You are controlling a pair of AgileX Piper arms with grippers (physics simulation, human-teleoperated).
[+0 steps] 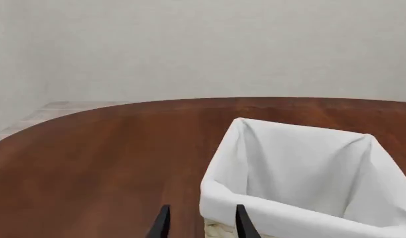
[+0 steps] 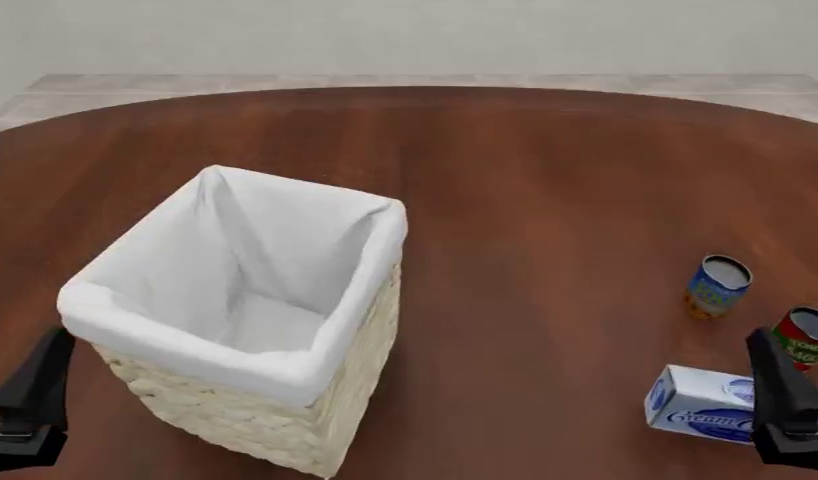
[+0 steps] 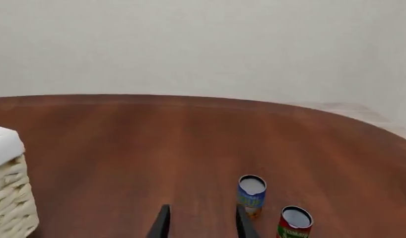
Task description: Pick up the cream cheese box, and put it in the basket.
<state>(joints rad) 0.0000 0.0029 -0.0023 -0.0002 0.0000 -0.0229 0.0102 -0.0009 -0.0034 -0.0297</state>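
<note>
In the left wrist view, the left claw (image 1: 199, 223) hangs spread beside the cream woven wicker basket (image 1: 223, 198). In the front view, the small white and pale-blue cream cheese box (image 2: 699, 403) lies well right of that basket, under the right claw (image 2: 783, 400); I judge a straight descent across its narrow sides best. In the right wrist view, the right claw is spread.

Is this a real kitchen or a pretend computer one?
Probably pretend: a simulator's bare test room. A big round brown table holds only a basket, a cream cheese box and two cans, before blank pale walls.
</note>
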